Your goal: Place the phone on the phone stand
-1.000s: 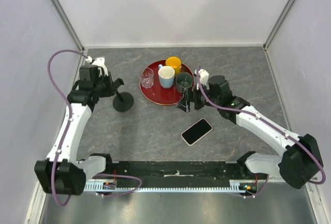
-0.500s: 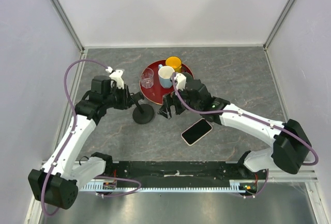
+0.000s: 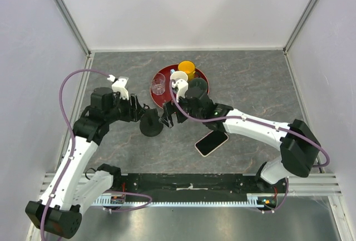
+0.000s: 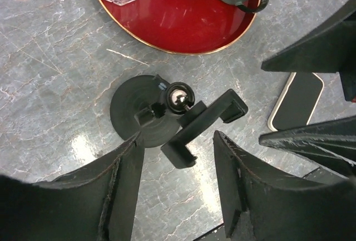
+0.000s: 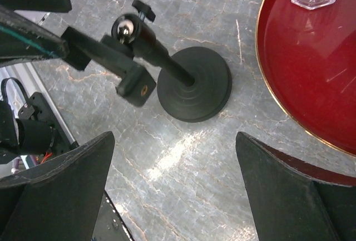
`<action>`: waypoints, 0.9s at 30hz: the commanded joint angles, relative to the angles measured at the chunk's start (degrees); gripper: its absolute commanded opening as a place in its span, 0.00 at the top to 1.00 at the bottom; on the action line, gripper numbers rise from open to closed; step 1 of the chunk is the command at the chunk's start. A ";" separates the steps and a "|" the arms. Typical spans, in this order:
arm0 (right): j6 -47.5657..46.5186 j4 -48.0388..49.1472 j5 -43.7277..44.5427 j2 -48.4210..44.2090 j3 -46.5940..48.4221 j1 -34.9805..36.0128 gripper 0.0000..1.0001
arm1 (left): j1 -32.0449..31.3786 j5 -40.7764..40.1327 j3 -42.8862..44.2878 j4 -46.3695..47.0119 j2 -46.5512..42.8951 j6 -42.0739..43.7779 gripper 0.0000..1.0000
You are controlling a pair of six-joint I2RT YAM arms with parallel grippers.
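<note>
The phone (image 3: 212, 141) lies flat on the table, screen up, right of centre; its end also shows in the left wrist view (image 4: 297, 101). The black phone stand (image 3: 151, 125) stands upright left of it, with disc base (image 4: 133, 113), ball joint and clamp holder (image 4: 203, 123). My left gripper (image 3: 141, 113) is open, and the clamp's lower end sits between its fingertips (image 4: 178, 136) untouched. My right gripper (image 3: 168, 117) is open and empty just right of the stand, with the stand's base (image 5: 194, 84) beyond its tips (image 5: 173, 135).
A red round tray (image 3: 161, 101) sits behind the stand with a clear glass (image 3: 158, 84), a white-blue mug (image 3: 179, 78), a yellow cup (image 3: 187, 67) and a dark mug (image 3: 199, 85). White walls enclose the table.
The stand has moved right and nearer, from the left side towards the tray, along with my left gripper. My right gripper has swung left from near the phone to beside the stand.
</note>
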 commanded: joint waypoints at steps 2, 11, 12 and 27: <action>-2.38 1.50 1.87 1.74 4.86 0.42 0.03 | 0.04 3.82 -0.35 -1.15 -1.92 -3.31 0.46; -3.26 6.50 0.45 3.94 5.30 3.23 0.13 | 0.04 3.65 -2.11 -1.41 -2.10 -7.35 0.63; -3.44 6.86 0.45 4.12 5.39 3.41 0.15 | -0.04 3.56 -2.29 -1.24 -1.84 -8.31 0.64; -5.46 9.14 2.21 7.72 7.76 4.38 0.69 | 0.04 0.14 -4.84 -0.53 -0.70 -11.22 0.79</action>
